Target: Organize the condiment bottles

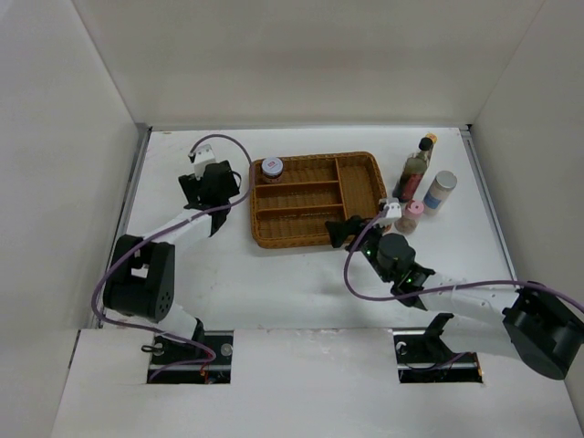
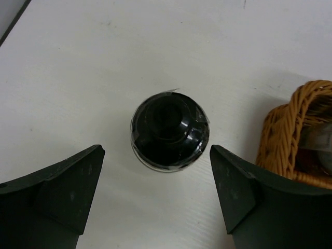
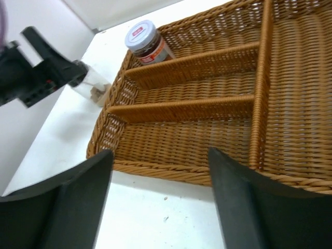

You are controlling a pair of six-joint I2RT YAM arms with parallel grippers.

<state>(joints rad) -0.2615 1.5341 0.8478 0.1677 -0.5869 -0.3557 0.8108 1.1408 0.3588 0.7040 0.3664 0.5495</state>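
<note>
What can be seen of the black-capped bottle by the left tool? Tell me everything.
The black-capped bottle stands upright on the white table. From above it shows a round, glossy black cap over a clear rim. The right wrist view shows a clear body with pale brownish contents low down. It sits between the open fingers of the left tool, neither touching it. It is just outside the wicker tray and apart from it.
</note>
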